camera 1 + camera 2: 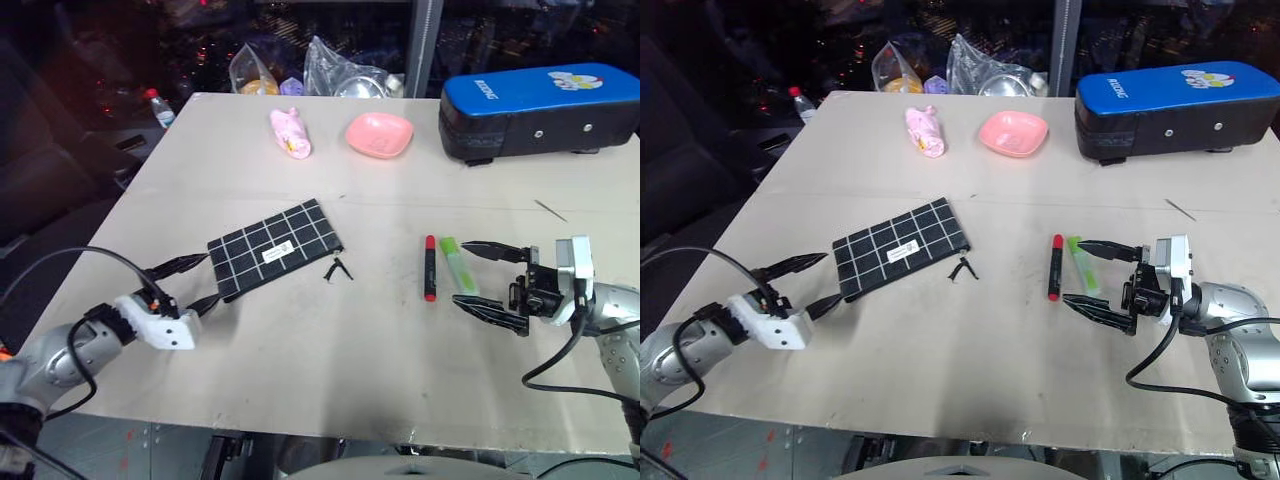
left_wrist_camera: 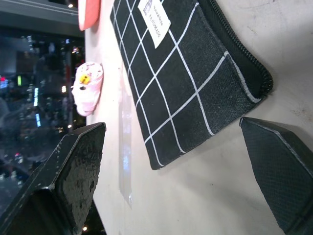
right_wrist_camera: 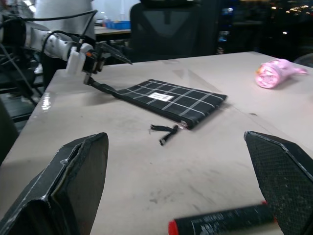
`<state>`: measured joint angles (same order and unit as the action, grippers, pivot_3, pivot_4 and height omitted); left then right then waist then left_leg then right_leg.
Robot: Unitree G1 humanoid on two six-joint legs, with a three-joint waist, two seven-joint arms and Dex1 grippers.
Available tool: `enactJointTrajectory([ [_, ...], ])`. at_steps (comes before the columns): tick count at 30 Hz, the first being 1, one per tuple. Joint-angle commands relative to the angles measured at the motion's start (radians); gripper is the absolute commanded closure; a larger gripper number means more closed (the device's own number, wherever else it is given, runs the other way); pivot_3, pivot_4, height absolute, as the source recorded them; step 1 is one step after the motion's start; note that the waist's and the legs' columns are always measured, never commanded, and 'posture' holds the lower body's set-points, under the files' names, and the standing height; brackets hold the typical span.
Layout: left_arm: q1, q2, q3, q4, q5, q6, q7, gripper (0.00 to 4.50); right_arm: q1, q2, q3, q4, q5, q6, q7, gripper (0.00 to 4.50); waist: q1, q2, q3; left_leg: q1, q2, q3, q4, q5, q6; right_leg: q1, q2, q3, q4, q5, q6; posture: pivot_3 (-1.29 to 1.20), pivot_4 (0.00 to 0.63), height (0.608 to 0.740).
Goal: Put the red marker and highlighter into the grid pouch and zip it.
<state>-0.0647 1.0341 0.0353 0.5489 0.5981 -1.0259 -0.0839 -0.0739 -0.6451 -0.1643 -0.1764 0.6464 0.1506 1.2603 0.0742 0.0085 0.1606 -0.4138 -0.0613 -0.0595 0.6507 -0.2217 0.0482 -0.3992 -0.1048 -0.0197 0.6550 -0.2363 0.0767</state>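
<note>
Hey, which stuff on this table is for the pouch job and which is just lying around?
For the job:
- red marker
- highlighter
- grid pouch
- left gripper and right gripper, both open

Just lying about:
- blue case
- pink dish
- pink toy
- plastic bags
- bottle

Grid pouch (image 3: pixel 171 101) left of red marker (image 3: pixel 222 221)
</note>
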Motion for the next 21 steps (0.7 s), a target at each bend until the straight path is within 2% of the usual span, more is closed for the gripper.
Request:
enactJointTrajectory([
  [1,-0.080,-0.046,-0.077,0.031,0.034,0.005,0.001,0.02,0.002,-0.011,-0.019,-0.043,0.016,0.004,-0.007,0.00,0.012,0.001,-0.001,0.000,0.000,0.000,0.001,0.000,0.000,0.001,-0.001,-0.001,0.000,0.000,0.000,0.00,0.150,0.726],
  [7,-0.212,-0.109,-0.145,0.083,0.007,-0.054,-0.019,0.02,0.022,-0.013,-0.032,-0.064,0.016,0.003,-0.026,0.00,0.036,0.004,-0.003,-0.001,0.000,0.000,0.002,0.001,0.001,0.004,-0.005,-0.008,0.002,-0.002,0.004,0.00,0.150,0.726],
  [16,-0.299,-0.119,-0.201,0.131,-0.031,-0.096,-0.058,0.02,0.050,-0.012,-0.048,-0.086,0.014,-0.008,-0.054,0.00,-0.037,-0.005,-0.002,-0.002,0.001,0.000,-0.002,0.006,0.003,0.002,-0.001,-0.007,0.001,0.000,0.001,0.00,0.150,0.726],
  [21,-0.342,-0.171,-0.229,0.120,-0.026,-0.084,-0.057,0.02,0.048,-0.005,-0.041,-0.085,0.008,-0.018,-0.065,0.00,-0.046,-0.005,-0.002,-0.002,0.002,0.000,-0.001,0.006,0.003,0.002,-0.001,-0.007,0.002,-0.001,0.002,0.00,0.150,0.726],
])
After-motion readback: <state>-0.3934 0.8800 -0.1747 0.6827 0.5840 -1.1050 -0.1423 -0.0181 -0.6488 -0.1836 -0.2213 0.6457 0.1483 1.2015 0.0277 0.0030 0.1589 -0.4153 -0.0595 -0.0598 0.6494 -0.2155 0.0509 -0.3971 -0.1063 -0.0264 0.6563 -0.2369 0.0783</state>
